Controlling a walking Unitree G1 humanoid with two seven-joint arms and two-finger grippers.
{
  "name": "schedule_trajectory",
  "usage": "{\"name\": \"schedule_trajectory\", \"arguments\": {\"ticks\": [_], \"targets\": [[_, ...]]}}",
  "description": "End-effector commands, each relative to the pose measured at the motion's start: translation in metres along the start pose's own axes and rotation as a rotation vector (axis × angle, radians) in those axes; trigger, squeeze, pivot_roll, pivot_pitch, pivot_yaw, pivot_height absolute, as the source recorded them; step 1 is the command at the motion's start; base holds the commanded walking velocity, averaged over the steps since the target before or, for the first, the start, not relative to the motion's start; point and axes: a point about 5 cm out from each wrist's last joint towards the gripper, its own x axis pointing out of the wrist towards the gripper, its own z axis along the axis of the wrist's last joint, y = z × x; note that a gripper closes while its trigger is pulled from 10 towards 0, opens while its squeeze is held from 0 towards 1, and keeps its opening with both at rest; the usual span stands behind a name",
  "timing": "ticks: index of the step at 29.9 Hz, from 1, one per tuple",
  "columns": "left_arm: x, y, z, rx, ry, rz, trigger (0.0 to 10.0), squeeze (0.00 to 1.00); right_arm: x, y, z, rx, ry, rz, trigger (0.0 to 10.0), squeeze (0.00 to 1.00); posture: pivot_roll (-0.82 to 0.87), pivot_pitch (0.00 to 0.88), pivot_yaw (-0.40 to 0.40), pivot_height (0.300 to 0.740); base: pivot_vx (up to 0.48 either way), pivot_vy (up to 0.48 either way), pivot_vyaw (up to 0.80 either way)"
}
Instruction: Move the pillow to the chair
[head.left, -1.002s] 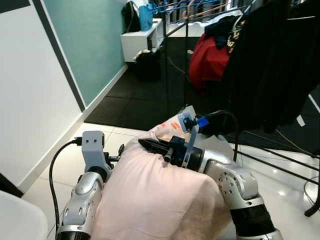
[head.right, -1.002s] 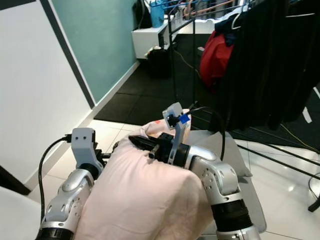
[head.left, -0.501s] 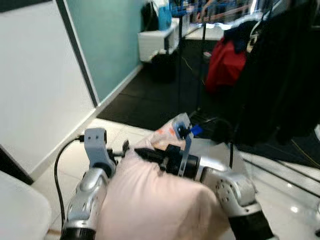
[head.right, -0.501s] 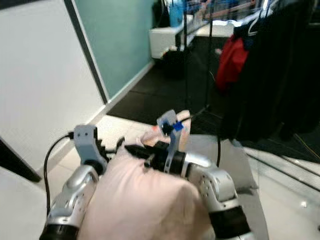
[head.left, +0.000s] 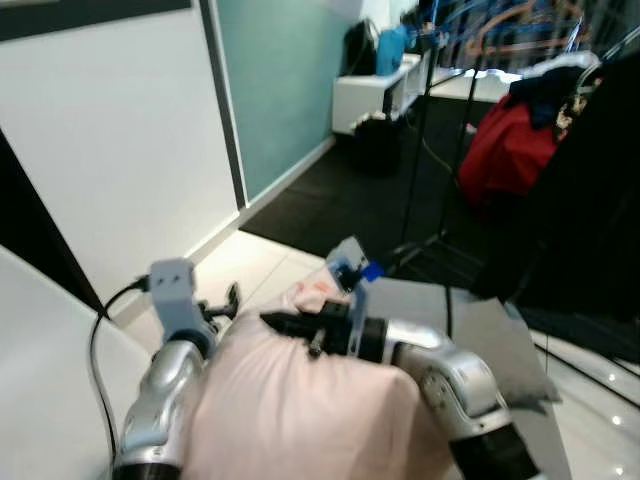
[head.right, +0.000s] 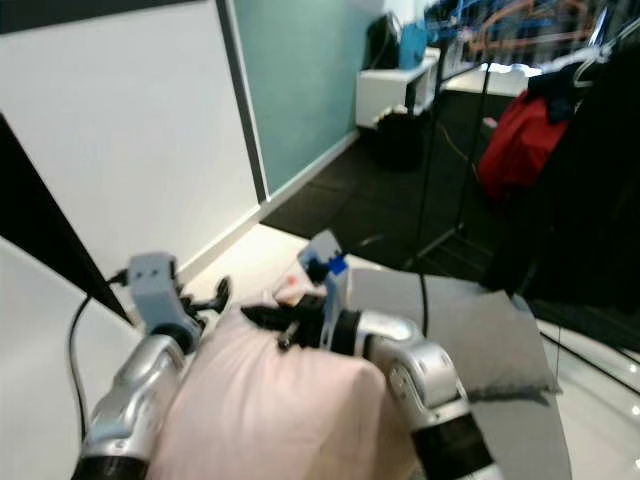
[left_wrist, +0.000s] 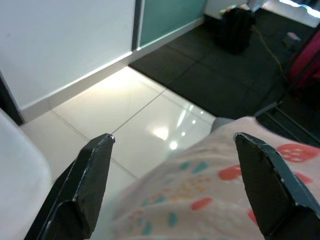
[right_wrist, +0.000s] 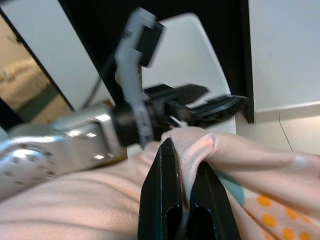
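**Pillow held between both arms**

The pale pink pillow (head.left: 300, 400) fills the lower centre of the head views, pressed between the two silver arms. The right claw (right_wrist: 183, 200) pinches a fold of its fabric. The left claw (left_wrist: 175, 185) is spread wide beside the pillow's patterned edge, above the tiled floor (left_wrist: 125, 115).

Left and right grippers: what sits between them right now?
The pink pillow, seen in both eye views; the right gripper pinches a fold of it, the left gripper is open beside it.
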Motion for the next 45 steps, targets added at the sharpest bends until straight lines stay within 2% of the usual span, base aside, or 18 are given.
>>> {"name": "schedule_trajectory", "arguments": {"ticks": [1,10,15,20,27,31,37,41,45], "targets": [[-0.002,0.003,0.002,-0.001,-0.017,0.013,10.0,0.0,0.005,0.001,0.019,-0.081,-0.067,0.013,10.0,0.0,-0.19,0.0,-0.046,0.729,0.0,0.0,0.64],[-0.003,-0.002,0.004,0.027,-0.025,-0.025,10.0,0.0,0.01,0.0,0.026,-0.101,-0.084,0.015,10.0,0.0,-0.19,0.0,-0.026,0.729,0.0,0.0,0.65],[-0.004,-0.011,0.006,0.059,-0.03,-0.083,10.0,0.0,0.015,0.003,0.026,-0.103,-0.105,0.022,10.0,0.0,-0.19,0.0,-0.005,0.729,0.0,-0.178,0.65],[0.0,-0.012,0.005,0.056,-0.021,-0.054,10.0,0.0,0.018,0.004,0.024,-0.111,-0.108,0.027,10.0,0.0,-0.19,0.0,-0.001,0.729,0.0,-0.09,0.65],[-0.002,-0.014,0.003,0.065,-0.021,-0.078,10.0,0.0,0.02,0.005,0.021,-0.132,-0.094,0.021,10.0,0.0,-0.19,0.0,0.0,0.729,0.0,0.0,0.65],[-0.013,-0.008,-0.002,0.074,-0.009,-0.115,10.0,0.0,0.016,0.001,0.018,-0.161,-0.076,-0.008,10.0,0.0,-0.19,0.0,0.006,0.729,0.0,0.0,0.65],[-0.019,0.006,-0.004,0.079,-0.006,-0.079,10.0,0.0,0.013,0.003,0.011,-0.183,-0.051,0.002,10.0,0.0,-0.18,0.0,0.004,0.729,0.0,0.0,0.65],[-0.018,0.006,-0.002,0.074,-0.016,-0.078,10.0,0.0,0.013,0.004,0.009,-0.192,-0.045,0.001,10.0,0.0,-0.18,0.0,0.004,0.729,0.0,0.0,0.65],[-0.018,0.004,-0.001,0.078,-0.02,-0.089,10.0,0.0,0.011,-0.002,0.012,-0.212,-0.046,-0.034,10.0,0.0,-0.19,0.0,0.005,0.729,0.0,0.0,0.65]]}}
